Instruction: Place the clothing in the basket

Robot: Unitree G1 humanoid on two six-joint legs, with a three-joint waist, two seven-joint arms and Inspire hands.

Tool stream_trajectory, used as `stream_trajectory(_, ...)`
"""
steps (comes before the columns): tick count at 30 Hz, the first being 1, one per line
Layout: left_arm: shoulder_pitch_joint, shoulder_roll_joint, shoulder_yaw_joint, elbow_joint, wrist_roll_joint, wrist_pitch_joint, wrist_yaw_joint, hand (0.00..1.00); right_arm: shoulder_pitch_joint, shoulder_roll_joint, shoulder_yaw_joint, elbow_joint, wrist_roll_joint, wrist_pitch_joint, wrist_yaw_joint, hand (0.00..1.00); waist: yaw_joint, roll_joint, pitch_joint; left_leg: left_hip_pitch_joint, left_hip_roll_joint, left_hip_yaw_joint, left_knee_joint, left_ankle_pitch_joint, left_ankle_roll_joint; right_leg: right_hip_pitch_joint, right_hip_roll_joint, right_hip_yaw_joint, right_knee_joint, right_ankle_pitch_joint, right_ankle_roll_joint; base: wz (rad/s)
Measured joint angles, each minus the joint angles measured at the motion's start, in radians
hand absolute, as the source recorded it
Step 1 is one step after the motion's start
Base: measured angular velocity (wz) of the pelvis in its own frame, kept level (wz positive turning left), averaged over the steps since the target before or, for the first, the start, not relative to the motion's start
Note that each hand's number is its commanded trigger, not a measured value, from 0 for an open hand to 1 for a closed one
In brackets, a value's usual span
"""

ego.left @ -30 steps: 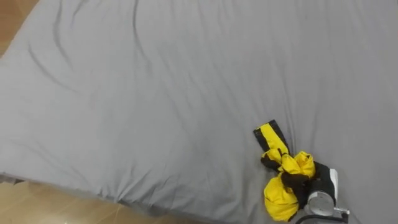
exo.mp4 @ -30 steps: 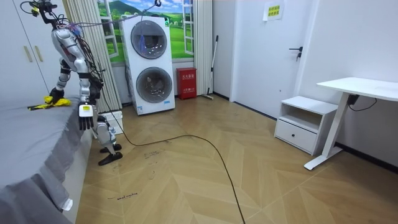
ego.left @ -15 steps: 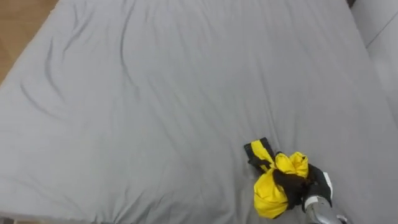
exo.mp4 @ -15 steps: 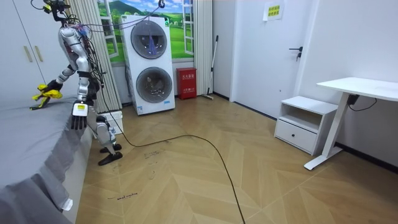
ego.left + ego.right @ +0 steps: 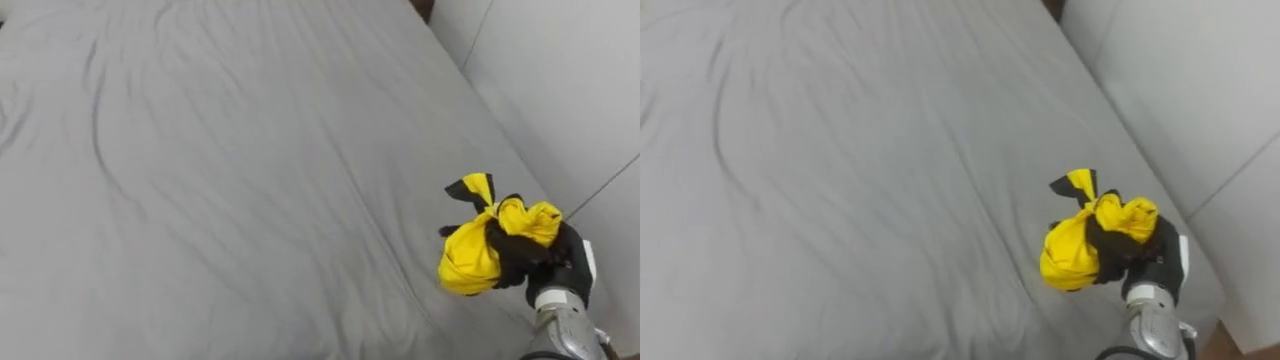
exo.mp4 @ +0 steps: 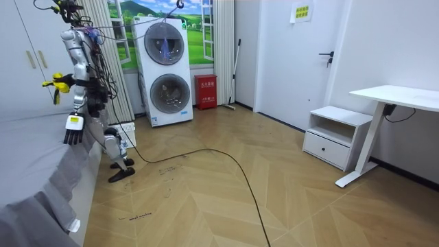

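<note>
One yellow-and-black garment point(image 5: 478, 258) sits bunched in the right hand point(image 5: 548, 266), fingers curled round it, held above the grey bed point(image 5: 220, 180). The left hand point(image 6: 72, 130) hangs slack-fingered beside the bed; two stacked washers point(image 6: 167, 68) stand behind on wood floor point(image 6: 226, 185).

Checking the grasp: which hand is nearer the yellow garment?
Right. The right hand grips the yellow garment above the bed; the left hand hangs open by the bed's edge, apart from it.

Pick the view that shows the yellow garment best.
Left eye view: the yellow garment is close up, bunched in the right hand over the bed. Right eye view shows it much the same; room view gives a small yellow speck.
</note>
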Motion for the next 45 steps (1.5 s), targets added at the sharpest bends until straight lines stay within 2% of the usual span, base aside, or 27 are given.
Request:
stream_trajectory(2,0.005,0.002,0.001,-0.006,0.006,0.016,0.003,0.00,0.007,0.000,-0.010,-0.022,0.010,0.004,-0.007,1.00,-0.019,0.009,0.0043,-0.001,0.009,0.006,0.000,-0.009,-0.001,-0.006,0.010,0.010,0.000,0.004,-0.003,-0.20)
stream_trajectory(5,0.008,0.001,0.003,-0.016,0.007,0.045,0.011,0.00,0.039,0.000,-0.036,-0.060,0.019,0.024,-0.011,1.00,-0.033,0.025,0.0026,-0.004,0.019,0.032,0.000,-0.029,-0.003,-0.021,0.027,0.028,0.002,0.009,-0.006,-0.21)
stream_trajectory(8,0.019,0.002,0.005,-0.018,0.007,0.073,0.021,0.00,0.068,0.003,-0.038,-0.101,0.012,0.039,-0.006,1.00,-0.054,0.031,0.0020,-0.005,0.031,0.059,-0.001,-0.030,-0.005,-0.032,0.038,0.059,0.003,0.018,-0.010,-0.30)
stream_trajectory(10,0.030,0.000,0.020,-0.018,0.006,0.076,0.028,0.00,0.069,0.003,-0.039,-0.096,0.012,0.043,-0.005,1.00,-0.068,0.032,0.0020,-0.004,0.032,0.083,-0.001,-0.031,-0.007,-0.037,0.044,0.075,0.002,0.024,-0.013,-0.33)
stream_trajectory(14,0.053,-0.003,0.020,-0.018,-0.002,0.077,0.053,0.00,0.088,0.004,-0.057,-0.070,0.016,0.054,-0.005,1.00,-0.073,0.029,0.0037,-0.001,0.040,0.136,0.001,-0.033,-0.010,-0.054,0.057,0.126,0.004,0.035,-0.015,-0.35)
stream_trajectory(18,0.054,-0.003,0.021,-0.016,-0.005,0.100,0.074,0.00,0.104,0.005,-0.067,-0.045,0.016,0.077,-0.015,1.00,-0.086,0.029,0.0062,-0.019,0.049,0.172,0.001,-0.035,-0.013,-0.096,0.069,0.169,0.021,0.044,-0.016,-0.34)
stream_trajectory(20,0.054,-0.003,0.020,-0.013,-0.020,0.101,0.082,0.00,0.105,0.005,-0.068,-0.041,0.028,0.077,-0.019,1.00,-0.096,0.029,0.0088,-0.034,0.050,0.188,0.007,-0.035,-0.013,-0.120,0.073,0.183,0.032,0.048,-0.016,-0.27)
stream_trajectory(21,0.051,-0.002,0.020,-0.013,-0.044,0.101,0.086,0.00,0.104,0.004,-0.070,-0.038,0.027,0.077,-0.023,1.00,-0.106,0.038,0.0051,-0.053,0.052,0.192,0.012,-0.036,-0.012,-0.141,0.074,0.188,0.038,0.051,-0.016,-0.22)
stream_trajectory(25,0.041,0.002,0.011,-0.001,-0.079,0.099,0.086,0.00,0.073,-0.002,-0.082,-0.003,0.026,0.077,-0.040,1.00,-0.126,0.052,0.0080,-0.104,0.049,0.196,0.023,-0.036,-0.011,-0.201,0.078,0.210,0.065,0.062,-0.016,-0.20)
stream_trajectory(27,0.024,0.003,-0.009,0.009,-0.123,0.094,0.080,0.00,0.033,-0.023,-0.103,0.040,0.017,0.073,-0.050,1.00,-0.136,0.072,0.0144,-0.152,0.049,0.195,0.047,-0.039,-0.005,-0.248,0.076,0.214,0.085,0.066,-0.014,-0.13)
stream_trajectory(29,0.006,0.005,-0.015,0.023,-0.131,0.089,0.071,0.00,0.010,-0.043,-0.105,0.077,0.012,0.069,-0.052,1.00,-0.141,0.083,0.0152,-0.185,0.048,0.195,0.059,-0.040,-0.001,-0.285,0.074,0.217,0.105,0.066,-0.013,-0.04)
stream_trajectory(32,-0.029,0.007,-0.021,0.060,-0.139,0.069,0.063,0.00,-0.024,-0.047,-0.102,0.117,0.009,0.059,-0.062,1.00,-0.137,0.094,0.0151,-0.232,0.047,0.194,0.062,-0.037,0.004,-0.345,0.074,0.225,0.132,0.065,-0.012,-0.06)
stream_trajectory(34,-0.047,0.011,-0.038,0.063,-0.174,0.068,0.064,0.00,-0.047,-0.047,-0.099,0.139,0.016,0.055,-0.077,1.00,-0.133,0.103,0.0137,-0.260,0.046,0.189,0.066,-0.035,0.007,-0.376,0.072,0.221,0.149,0.065,-0.012,0.05)
stream_trajectory(36,-0.074,0.021,-0.061,0.062,-0.221,0.064,0.064,0.00,-0.108,-0.047,-0.100,0.204,0.020,0.038,-0.099,1.00,-0.130,0.113,0.0141,-0.307,0.046,0.185,0.085,-0.031,0.012,-0.424,0.063,0.205,0.162,0.065,-0.014,0.15)
stream_trajectory(38,-0.084,0.029,-0.064,0.053,-0.249,0.053,0.056,0.00,-0.154,-0.047,-0.099,0.249,0.024,0.036,-0.107,1.00,-0.126,0.114,0.0143,-0.340,0.045,0.181,0.092,-0.027,0.016,-0.462,0.059,0.202,0.182,0.063,-0.015,0.14)
stream_trajectory(40,-0.099,0.034,-0.072,0.052,-0.263,0.040,0.056,0.00,-0.183,-0.047,-0.099,0.265,0.033,0.035,-0.127,1.00,-0.118,0.114,0.0143,-0.369,0.034,0.176,0.096,-0.019,0.021,-0.495,0.054,0.200,0.202,0.059,-0.015,0.15)
stream_trajectory(41,-0.109,0.034,-0.078,0.052,-0.264,0.035,0.057,0.00,-0.198,-0.047,-0.098,0.276,0.050,0.025,-0.136,0.21,-0.114,0.114,0.0144,-0.381,0.030,0.173,0.096,-0.006,0.023,-0.510,0.048,0.195,0.210,0.057,-0.015,0.17)
stream_trajectory(42,-0.120,0.035,-0.078,0.052,-0.268,0.032,0.057,0.00,-0.210,-0.050,-0.098,0.299,0.086,0.016,-0.138,0.00,-0.103,0.114,0.0144,-0.392,0.030,0.165,0.097,0.001,0.023,-0.517,0.042,0.179,0.209,0.058,-0.018,0.18)
stream_trajectory(45,-0.134,0.041,-0.097,0.042,-0.270,0.021,0.051,0.00,-0.227,-0.061,-0.092,0.355,0.161,0.015,-0.156,0.00,-0.073,0.116,0.0136,-0.408,0.030,0.143,0.097,0.002,0.023,-0.525,0.041,0.167,0.206,0.056,-0.020,0.22)
